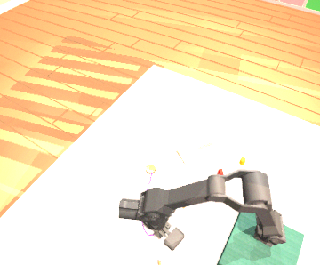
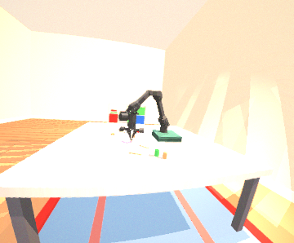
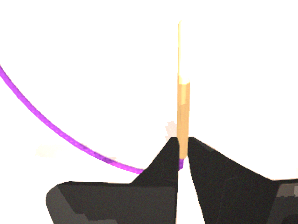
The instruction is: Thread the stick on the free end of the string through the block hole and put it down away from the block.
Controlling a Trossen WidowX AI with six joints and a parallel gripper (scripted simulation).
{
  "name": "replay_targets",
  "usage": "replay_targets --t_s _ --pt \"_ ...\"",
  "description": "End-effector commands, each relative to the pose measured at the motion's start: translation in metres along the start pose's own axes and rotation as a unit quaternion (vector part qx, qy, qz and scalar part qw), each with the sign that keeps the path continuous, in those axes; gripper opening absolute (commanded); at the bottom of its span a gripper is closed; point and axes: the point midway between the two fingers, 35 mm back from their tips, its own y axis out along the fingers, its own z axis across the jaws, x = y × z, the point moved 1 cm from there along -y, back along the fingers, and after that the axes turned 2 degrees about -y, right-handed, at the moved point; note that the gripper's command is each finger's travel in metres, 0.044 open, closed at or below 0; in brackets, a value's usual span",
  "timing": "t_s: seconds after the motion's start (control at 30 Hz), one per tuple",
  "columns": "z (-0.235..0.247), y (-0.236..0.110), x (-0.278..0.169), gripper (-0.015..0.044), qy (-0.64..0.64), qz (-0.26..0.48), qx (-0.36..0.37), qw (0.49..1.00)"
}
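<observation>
Thin wooden stick (image 3: 183, 115) standing upright between the nearly closed jaws, pinched at its lower end by the gripper (image 3: 182, 150) and sticking out past the fingertips. Purple string (image 3: 55, 132) trailing from the stick's base, curving away to the left over the white table (image 1: 251, 129). Round wooden button (image 1: 150, 168) lying near the arm, string (image 1: 150, 180) running down from it. Block not making itself out in any view.

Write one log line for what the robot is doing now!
gripper: shut on stick | string: trails left | block: not seen
</observation>
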Motion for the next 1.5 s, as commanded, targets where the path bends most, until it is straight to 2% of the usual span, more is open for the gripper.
replay_targets --t_s 0.0,1.47 --pt "0.000 -0.002 0.004 0.0000 -0.002 0.004 0.002 1.000" --pt "-0.005 -0.002 0.057 0.0000 -0.002 0.004 0.002 1.000"
